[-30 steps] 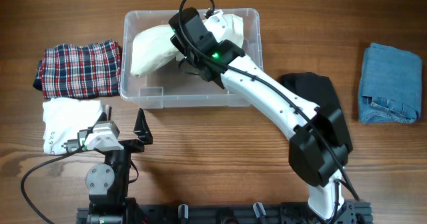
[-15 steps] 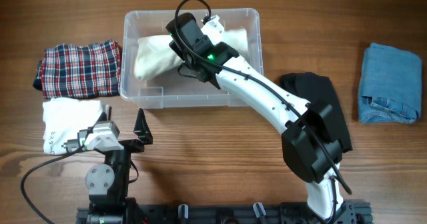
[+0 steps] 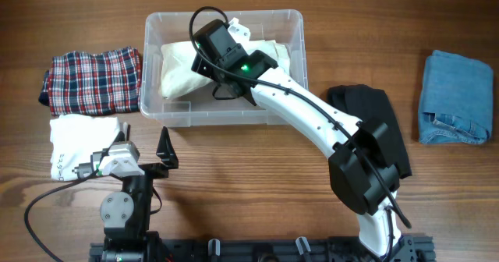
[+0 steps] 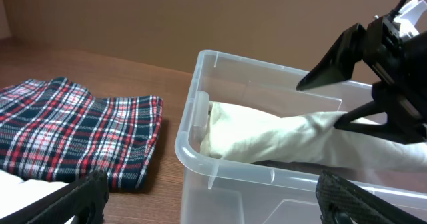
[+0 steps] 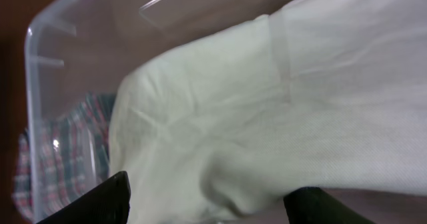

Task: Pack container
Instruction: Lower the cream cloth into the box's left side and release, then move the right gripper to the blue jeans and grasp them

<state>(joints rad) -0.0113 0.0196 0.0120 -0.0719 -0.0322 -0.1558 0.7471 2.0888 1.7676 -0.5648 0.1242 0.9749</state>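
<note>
The container (image 3: 226, 122) is a clear plastic bin at the table's back centre. A cream folded garment (image 3: 179, 69) lies inside it, stretched across the middle. My right gripper (image 3: 199, 59) hangs inside the bin just over that garment. In the right wrist view its fingers (image 5: 100, 201) stand wide apart over the cream cloth (image 5: 267, 97), so the right gripper (image 5: 210, 207) is open, not pinching it. My left gripper (image 3: 166, 149) rests open near the front left. In the left wrist view the left gripper (image 4: 213, 211) faces the container's near wall (image 4: 280, 191) with nothing between its fingers.
A plaid garment (image 3: 93, 80) lies left of the bin, with a white one (image 3: 78, 141) in front of it. A black garment (image 3: 366, 106) sits right of the bin under the right arm. Folded blue jeans (image 3: 456, 98) lie at the far right.
My right gripper moved lower inside the bin and opened, letting go of the cream garment, which has settled flatter in the container. The left arm has not moved.
</note>
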